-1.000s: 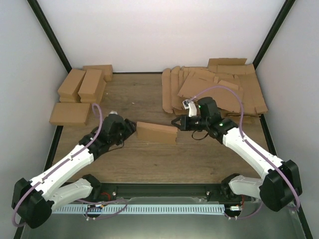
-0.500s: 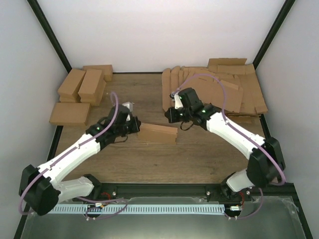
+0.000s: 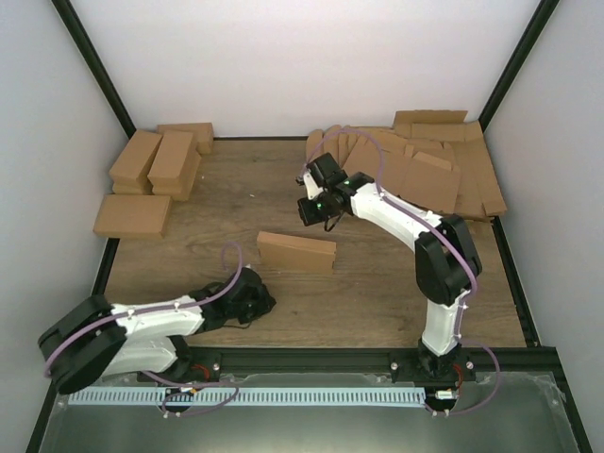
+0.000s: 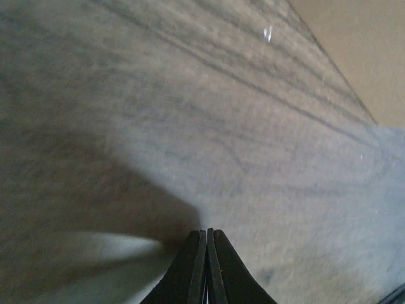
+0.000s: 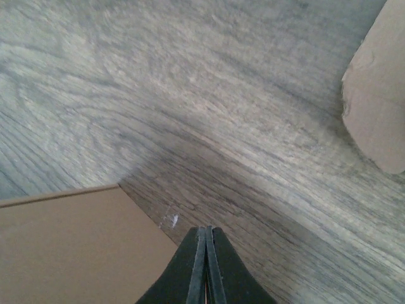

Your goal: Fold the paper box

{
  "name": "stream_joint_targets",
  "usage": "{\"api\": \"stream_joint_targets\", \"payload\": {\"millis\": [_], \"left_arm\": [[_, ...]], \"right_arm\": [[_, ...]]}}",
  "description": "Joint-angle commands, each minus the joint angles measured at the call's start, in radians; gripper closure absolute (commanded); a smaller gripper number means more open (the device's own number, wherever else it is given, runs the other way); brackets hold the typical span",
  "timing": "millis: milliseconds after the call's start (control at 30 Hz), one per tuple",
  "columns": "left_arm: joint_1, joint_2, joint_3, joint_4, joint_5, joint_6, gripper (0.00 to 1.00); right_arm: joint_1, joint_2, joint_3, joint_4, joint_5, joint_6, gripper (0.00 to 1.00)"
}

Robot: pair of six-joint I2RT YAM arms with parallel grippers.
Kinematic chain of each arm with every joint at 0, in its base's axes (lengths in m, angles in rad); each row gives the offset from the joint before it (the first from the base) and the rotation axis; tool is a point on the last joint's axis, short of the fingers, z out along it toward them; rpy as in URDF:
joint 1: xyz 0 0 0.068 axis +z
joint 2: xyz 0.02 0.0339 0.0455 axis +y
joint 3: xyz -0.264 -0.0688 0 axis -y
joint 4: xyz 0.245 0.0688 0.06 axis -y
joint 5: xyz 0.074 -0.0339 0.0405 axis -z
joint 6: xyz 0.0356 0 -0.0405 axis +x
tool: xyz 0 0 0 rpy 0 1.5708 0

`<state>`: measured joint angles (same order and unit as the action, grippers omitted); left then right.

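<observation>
A: Where is the paper box [image 3: 296, 252] seen?
B: In the middle of the desk [image 3: 377, 293], touched by nothing. The left end effector [image 3: 259, 302] and the right end effector [image 3: 310, 211] are both pressed together, empty.
A: What is advised?
B: It should not be brushed during any retreat.

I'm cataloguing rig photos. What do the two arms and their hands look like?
The left arm and right arm have white shells with black joints, and a purple cable loops along each. Green lights glow near the right wrist. The left hand and right hand each have two black tapered fingers.
</observation>
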<state>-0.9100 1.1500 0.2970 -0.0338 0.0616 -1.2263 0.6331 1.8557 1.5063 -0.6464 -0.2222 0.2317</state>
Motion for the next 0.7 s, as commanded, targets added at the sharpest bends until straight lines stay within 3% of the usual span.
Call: {"api": "stream_joint_targets", "payload": {"millis": [0, 167, 400, 500, 667], "left_arm": [[-0.001, 0.136, -0.001, 0.307, -0.065, -0.101, 0.96], [0.031, 0.317, -0.007, 0.532, -0.068, -0.137, 0.96], [0.146, 0.38, 0.005, 0.626, -0.128, -0.034, 0.96], [0.142, 0.284, 0.003, 0.424, -0.174, -0.016, 0.96], [0.139, -0.161, 0.012, -0.231, -0.297, -0.079, 0.96]], "right_arm": [[0.016, 0.031, 0.062, -0.083, -0.011, -0.036, 0.98], [0.077, 0.022, 0.04, -0.138, -0.074, -0.057, 0.99], [0.26, -0.23, -0.185, -0.067, -0.156, 0.077, 0.99], [0.282, -0.262, -0.247, -0.054, -0.124, 0.121, 0.99], [0.285, -0.329, -0.375, 0.029, -0.025, 0.202, 0.99]]}}
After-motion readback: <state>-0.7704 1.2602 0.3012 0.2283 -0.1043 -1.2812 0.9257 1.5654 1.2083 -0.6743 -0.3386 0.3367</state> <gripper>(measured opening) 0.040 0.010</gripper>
